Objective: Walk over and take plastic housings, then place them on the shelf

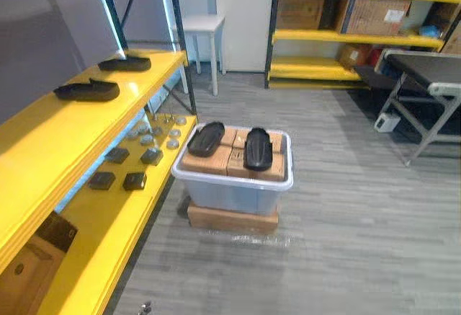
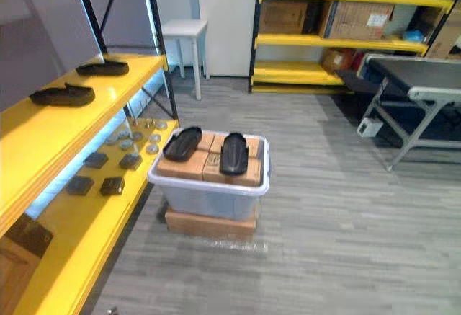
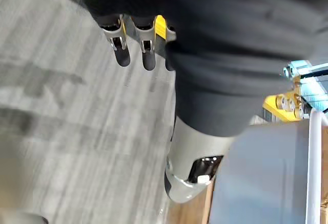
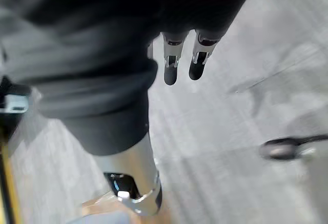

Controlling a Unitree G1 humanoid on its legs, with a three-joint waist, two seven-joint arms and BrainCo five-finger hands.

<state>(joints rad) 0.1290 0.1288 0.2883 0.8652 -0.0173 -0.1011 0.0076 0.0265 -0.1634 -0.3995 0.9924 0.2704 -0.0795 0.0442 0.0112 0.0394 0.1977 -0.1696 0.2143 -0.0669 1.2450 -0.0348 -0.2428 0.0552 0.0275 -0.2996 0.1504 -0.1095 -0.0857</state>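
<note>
Approach phase: two plastic housings [image 1: 258,148] rest on cartons [image 1: 209,163] in a clear bin [image 1: 234,196] beside the yellow shelf [image 1: 50,135]. Empty, the left hand [image 3: 122,49] and right hand [image 4: 170,67] hang relaxed; next, step closer and reach.

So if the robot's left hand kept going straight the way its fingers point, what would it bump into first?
Most likely not the grey floor. In its wrist view the left hand holds nothing, and its straight fingers point nearly level, forward over the bare planks. What it would meet first, I can't tell.
</note>
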